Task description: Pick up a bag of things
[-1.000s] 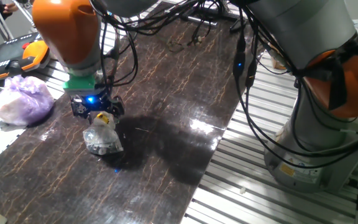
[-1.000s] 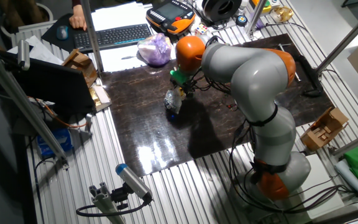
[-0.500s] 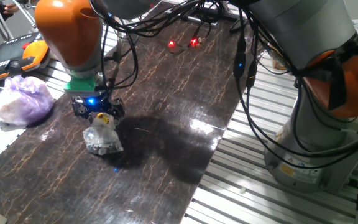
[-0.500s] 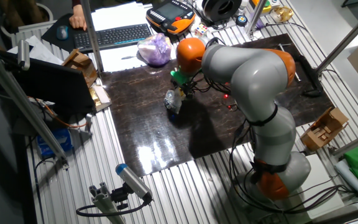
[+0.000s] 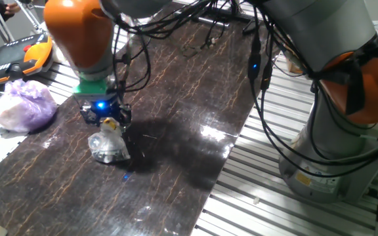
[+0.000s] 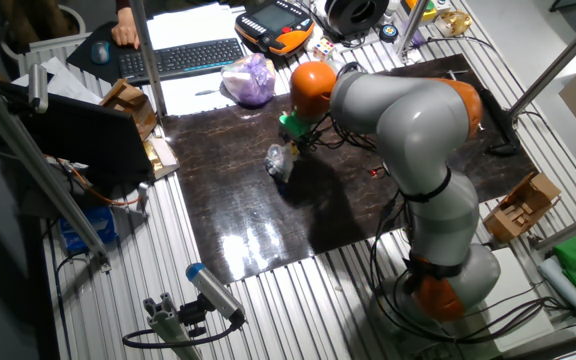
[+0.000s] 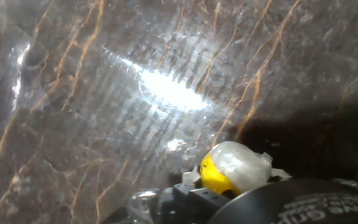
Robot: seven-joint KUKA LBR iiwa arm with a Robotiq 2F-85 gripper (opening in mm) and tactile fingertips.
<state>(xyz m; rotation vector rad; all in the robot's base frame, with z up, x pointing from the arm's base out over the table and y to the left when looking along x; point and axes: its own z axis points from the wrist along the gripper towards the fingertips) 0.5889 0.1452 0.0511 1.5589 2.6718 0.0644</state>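
The bag of things (image 5: 108, 146) is a small clear bag with grey shiny contents. It rests on the dark marbled table (image 5: 176, 98). Its yellow-white tied top (image 7: 234, 168) sits between my fingers, close to the hand camera. My gripper (image 5: 107, 122) hangs straight over the bag and is closing on that top. In the other fixed view the bag (image 6: 279, 162) lies just left of and below the gripper (image 6: 290, 144). The bag's underside still seems to touch the table.
A larger purple-white bag (image 5: 21, 103) lies left of the gripper near the table edge; it also shows in the other fixed view (image 6: 250, 78). A keyboard (image 6: 183, 57) and an orange pendant (image 6: 278, 22) lie beyond the table. Cables (image 5: 202, 36) trail at the far end.
The arm and gripper have shifted slightly right and down. The bag's tied top has followed, while the bag's body stays at about the same spot.
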